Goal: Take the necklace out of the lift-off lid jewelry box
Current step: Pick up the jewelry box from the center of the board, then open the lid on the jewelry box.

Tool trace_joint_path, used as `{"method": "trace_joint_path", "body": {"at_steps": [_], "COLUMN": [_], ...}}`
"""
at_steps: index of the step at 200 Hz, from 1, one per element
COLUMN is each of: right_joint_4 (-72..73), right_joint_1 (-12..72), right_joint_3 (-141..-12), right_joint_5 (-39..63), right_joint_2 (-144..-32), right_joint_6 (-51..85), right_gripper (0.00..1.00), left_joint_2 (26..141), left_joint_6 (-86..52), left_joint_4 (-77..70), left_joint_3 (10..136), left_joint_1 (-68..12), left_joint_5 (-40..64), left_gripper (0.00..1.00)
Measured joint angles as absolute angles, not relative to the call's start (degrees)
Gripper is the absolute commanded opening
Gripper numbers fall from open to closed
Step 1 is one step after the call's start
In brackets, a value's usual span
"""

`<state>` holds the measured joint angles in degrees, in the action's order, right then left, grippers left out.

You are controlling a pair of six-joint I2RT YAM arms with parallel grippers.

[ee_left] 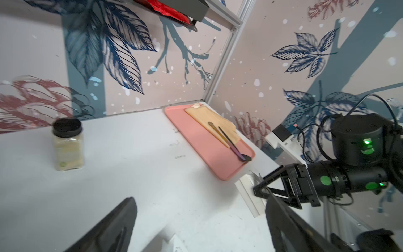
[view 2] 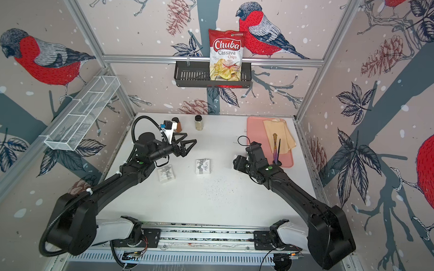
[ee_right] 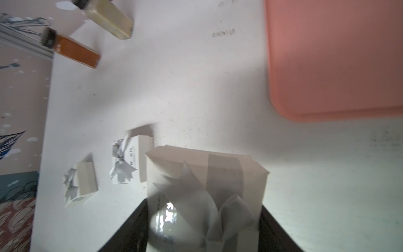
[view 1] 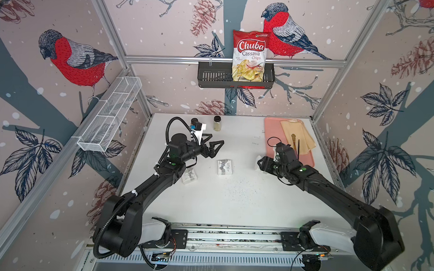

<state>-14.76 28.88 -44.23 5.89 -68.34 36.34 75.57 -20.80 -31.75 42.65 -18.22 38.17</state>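
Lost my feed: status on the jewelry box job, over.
Left end effector open, empty. Right end effector shut on white bow-topped cardboard jewelry box. Necklace unseen. Two matching boxes lie apart.

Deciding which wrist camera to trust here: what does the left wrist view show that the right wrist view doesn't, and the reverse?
Only the left wrist: the cloth and spoon on the tray, and the right arm from outside. Only the right wrist: the orange jar and two bowed boxes on the table. Both: the pale jar, the pink tray, and the white box gripped between the right fingers.
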Motion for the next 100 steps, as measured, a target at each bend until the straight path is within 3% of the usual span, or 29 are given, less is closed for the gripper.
{"method": "trace_joint_path", "body": {"at_steps": [50, 100], "right_joint_4": [-10.6, -4.7], "right_joint_1": [25.8, 25.1], "right_joint_3": [-46.9, -47.5], "right_joint_5": [17.7, 29.1], "right_joint_2": [-63.6, -61.3], "right_joint_6": [29.7, 25.6], "right_gripper": [0.70, 0.70], "left_joint_2": [83.6, 79.7], "left_joint_6": [-37.5, -41.7], "left_joint_4": [-46.1, -50.6], "left_joint_3": [42.2, 41.5], "left_joint_1": [-18.3, -21.1], "left_joint_5": [50.7, 55.4], "left_gripper": [0.95, 0.98]}}
